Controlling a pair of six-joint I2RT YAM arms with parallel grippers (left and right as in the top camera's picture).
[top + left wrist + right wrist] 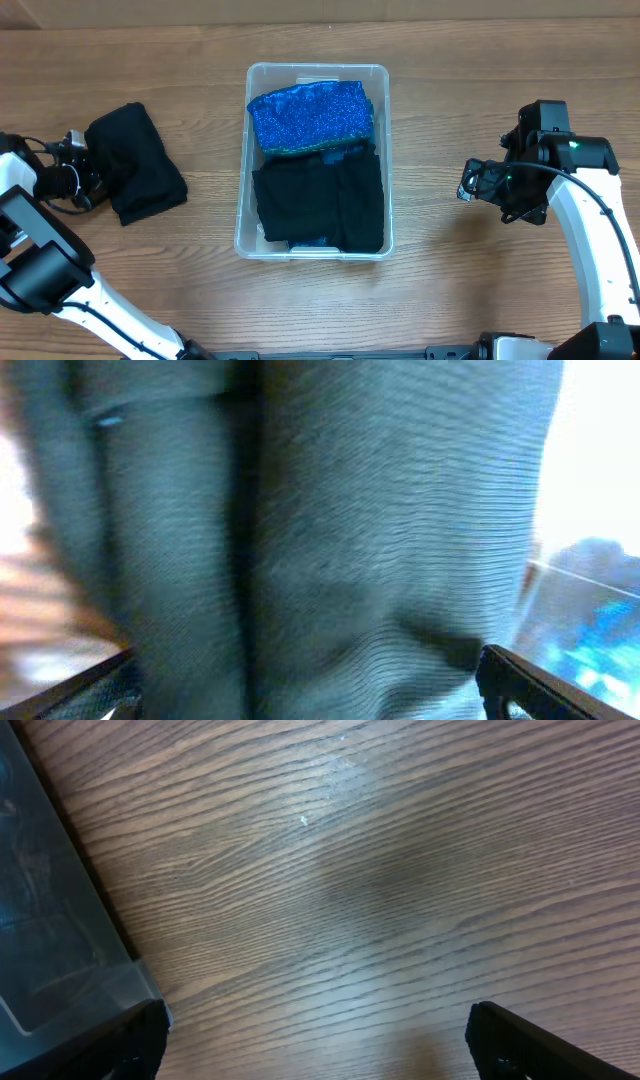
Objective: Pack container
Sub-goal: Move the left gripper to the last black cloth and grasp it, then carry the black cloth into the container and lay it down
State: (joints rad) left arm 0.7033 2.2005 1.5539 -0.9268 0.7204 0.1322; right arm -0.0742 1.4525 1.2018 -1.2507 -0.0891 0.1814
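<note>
Clear plastic container [386, 150] mid-counter [480, 80], holding blue glittery fabric [310, 118] and black garment [320, 205] | likely light, slick, walls flex: hold by rim | left tool [82, 166] spread wide at black folded cloth [137, 162], soft: pinch a thick fold | right tool [467, 185] released, empty

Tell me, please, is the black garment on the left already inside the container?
Out: the black garment lies on the table, left of the container.

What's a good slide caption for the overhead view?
Left gripper at a folded black cloth beside the container holding blue fabric and black fabric; right gripper open.
</note>
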